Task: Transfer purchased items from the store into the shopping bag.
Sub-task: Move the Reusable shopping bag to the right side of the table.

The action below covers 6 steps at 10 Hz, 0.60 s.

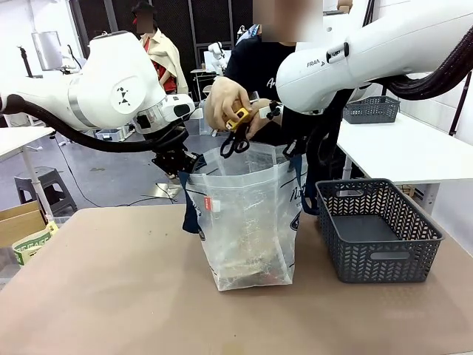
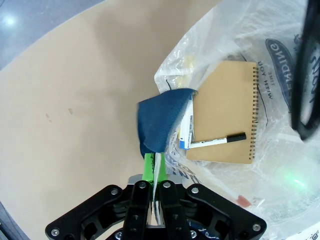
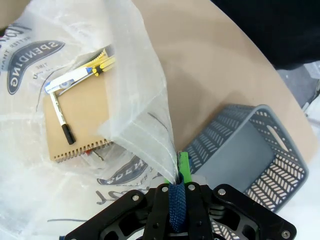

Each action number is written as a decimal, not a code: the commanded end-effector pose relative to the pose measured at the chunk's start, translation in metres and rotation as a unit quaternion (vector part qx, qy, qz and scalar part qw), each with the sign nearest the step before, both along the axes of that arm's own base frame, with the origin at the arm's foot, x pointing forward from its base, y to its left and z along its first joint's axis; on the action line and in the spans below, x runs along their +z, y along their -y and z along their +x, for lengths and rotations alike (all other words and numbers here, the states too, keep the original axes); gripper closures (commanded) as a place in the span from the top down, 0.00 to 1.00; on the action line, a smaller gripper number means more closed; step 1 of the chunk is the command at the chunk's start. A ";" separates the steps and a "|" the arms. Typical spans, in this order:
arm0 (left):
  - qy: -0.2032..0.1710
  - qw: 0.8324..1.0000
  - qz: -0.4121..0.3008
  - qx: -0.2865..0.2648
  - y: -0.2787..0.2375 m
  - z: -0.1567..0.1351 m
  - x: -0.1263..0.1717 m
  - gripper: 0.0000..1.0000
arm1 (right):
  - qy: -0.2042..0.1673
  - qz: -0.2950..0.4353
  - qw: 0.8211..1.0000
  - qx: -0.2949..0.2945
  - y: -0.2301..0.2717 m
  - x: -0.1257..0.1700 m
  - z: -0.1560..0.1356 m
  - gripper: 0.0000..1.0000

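The bag (image 1: pixel 247 222) stands mid tabletop (image 1: pixel 111 288), the left gripper (image 2: pixel 155 170) clenched on its rim at 9 o'clock and the right gripper (image 3: pixel 176 177) at 3; they should hold it wide and steady while the hand (image 1: pixel 224 103) drops the tape measure in.

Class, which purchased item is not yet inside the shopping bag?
The yellow tape measure, held in the person's hand above the shopping bag; the notebook and marker lie inside it.

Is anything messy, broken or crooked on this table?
Nothing looks broken or spilled. The shopping bag stands upright, its top pinched by the left end effector and the right end effector. A notebook and pen lie flat inside, and the basket sits straight.
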<state>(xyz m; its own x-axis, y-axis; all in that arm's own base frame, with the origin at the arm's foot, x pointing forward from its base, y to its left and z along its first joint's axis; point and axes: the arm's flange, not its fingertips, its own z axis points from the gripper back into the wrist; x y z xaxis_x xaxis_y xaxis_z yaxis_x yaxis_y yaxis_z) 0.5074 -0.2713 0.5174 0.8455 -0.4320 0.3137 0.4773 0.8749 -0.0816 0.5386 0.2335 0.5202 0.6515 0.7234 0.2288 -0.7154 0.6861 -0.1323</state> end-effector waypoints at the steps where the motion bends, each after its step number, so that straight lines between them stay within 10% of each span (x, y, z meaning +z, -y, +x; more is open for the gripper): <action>1: 0.001 1.000 0.000 0.002 -0.003 0.000 0.000 0.00 | 0.000 0.000 1.000 -0.002 0.002 0.000 0.001 0.00; 6: 0.001 1.000 0.000 0.002 -0.003 0.000 0.000 0.00 | 0.000 0.000 1.000 -0.002 0.002 0.000 0.001 0.00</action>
<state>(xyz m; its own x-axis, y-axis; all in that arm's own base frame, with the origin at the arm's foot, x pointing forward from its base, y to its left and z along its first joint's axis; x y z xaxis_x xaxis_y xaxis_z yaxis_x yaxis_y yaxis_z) 0.5074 -0.2713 0.5174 0.8455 -0.4321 0.3137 0.4774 0.8749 -0.0816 0.5386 0.2335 0.5201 0.6515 0.7234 0.2286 -0.7154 0.6861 -0.1322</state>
